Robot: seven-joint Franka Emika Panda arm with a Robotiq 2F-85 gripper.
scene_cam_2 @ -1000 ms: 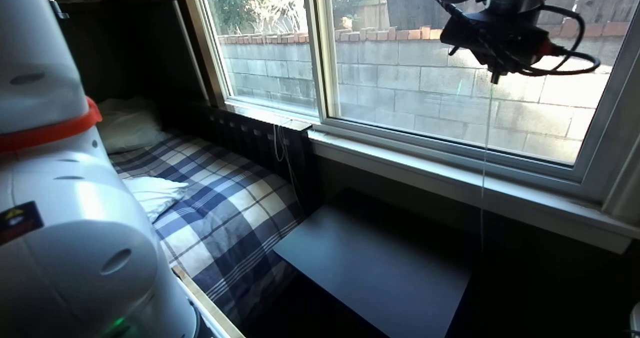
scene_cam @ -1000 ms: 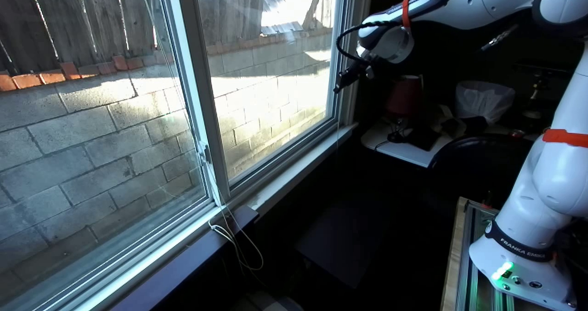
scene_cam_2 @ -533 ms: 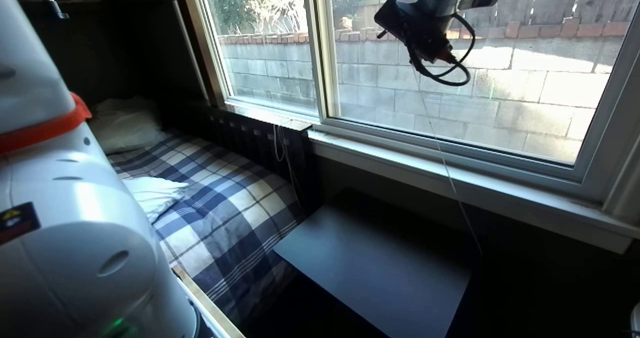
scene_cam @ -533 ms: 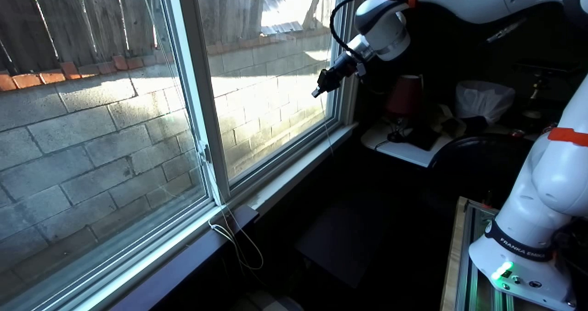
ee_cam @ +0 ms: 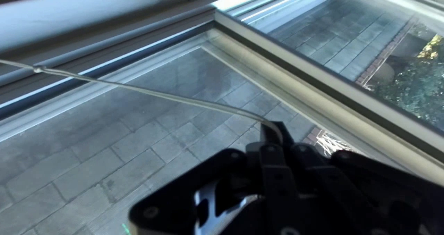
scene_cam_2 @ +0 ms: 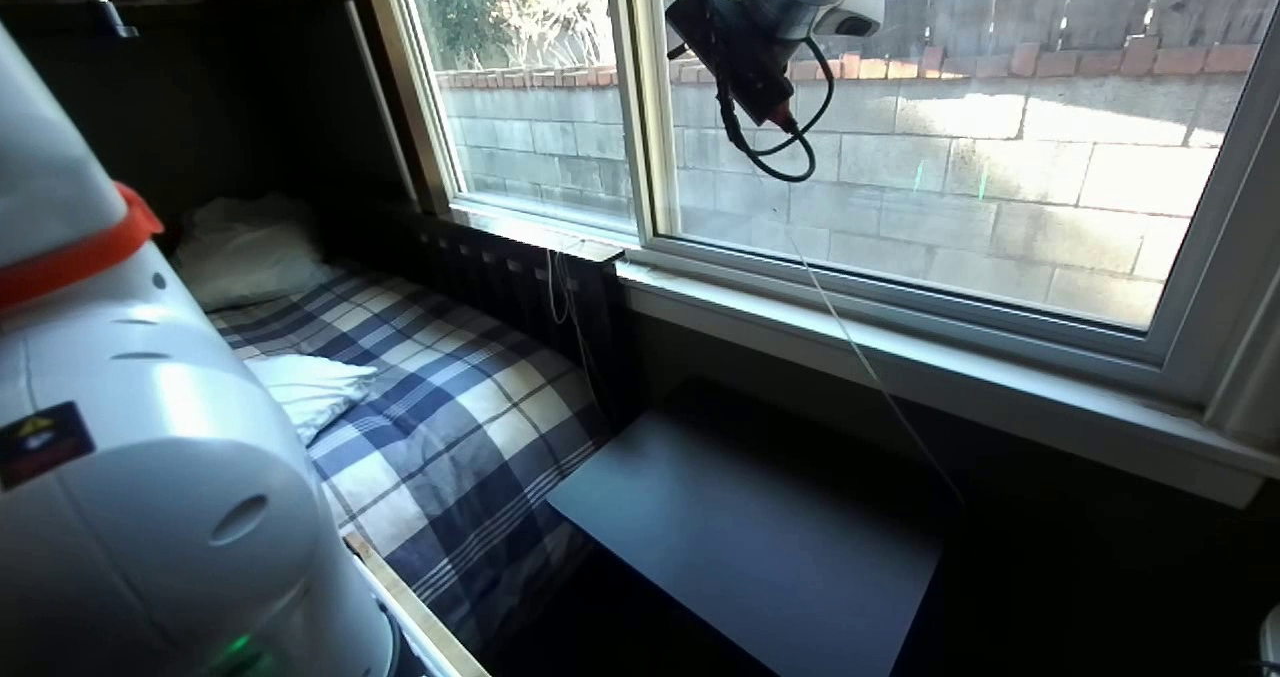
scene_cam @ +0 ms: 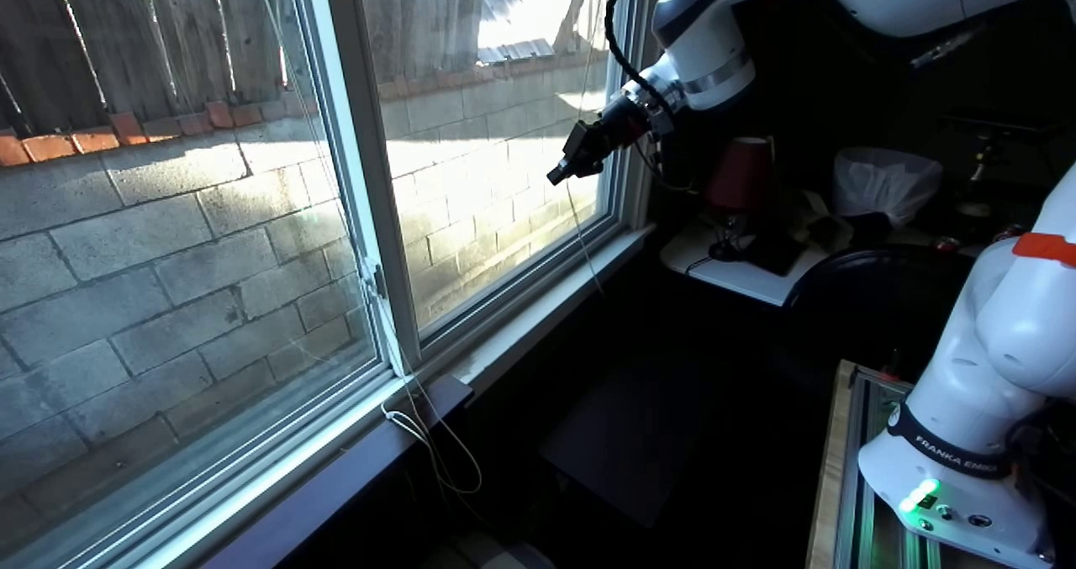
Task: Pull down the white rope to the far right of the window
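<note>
The window (scene_cam: 349, 174) has a light frame and a vertical mullion (scene_cam_2: 645, 117). Its blind is out of view. The thin white rope (scene_cam: 582, 241) slants from my fingertips down across the sill; it also slants in an exterior view (scene_cam_2: 850, 342). My gripper (scene_cam: 558, 172) is in front of the right-hand pane. In the wrist view (ee_cam: 274, 134), the fingers are together and the white rope (ee_cam: 156, 93), with a small knot at the left, runs in between them. The gripper is shut on the rope. Its fingertips are hidden behind its body in an exterior view.
Other looped cords (scene_cam: 437, 455) hang over the sill (scene_cam: 538, 304) near the mullion. A dark table (scene_cam_2: 760, 527) stands below the window, beside a plaid bed (scene_cam_2: 450, 397). A red lamp (scene_cam: 741, 174) stands on a white side table (scene_cam: 756, 287) with a dark chair near it.
My gripper has moved left in both exterior views, toward the mullion, and turned. The rope moved with it and went from hanging straight to slanting.
</note>
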